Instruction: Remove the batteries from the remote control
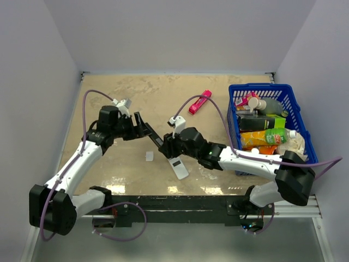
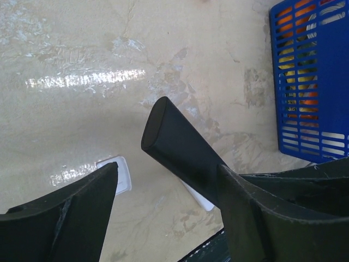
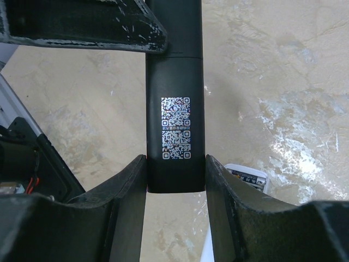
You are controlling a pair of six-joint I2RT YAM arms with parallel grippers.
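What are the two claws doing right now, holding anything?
Left gripper: open, around the end of the black remote.
Right gripper: shut on the black remote.

**Middle blocked, far left open**

The black remote (image 3: pixel 174 82) bridges the left gripper (image 2: pixel 168 170) and right gripper (image 3: pixel 175 176) — no passage between them. At its 6 o'clock a white remote (image 1: pixel 178 166) lies flat, with a small white cover (image 1: pixel 149 156) near it. The blue basket (image 1: pixel 256 86) walls off 3 o'clock; open table (image 1: pixel 125 90) stretches toward 11 o'clock.
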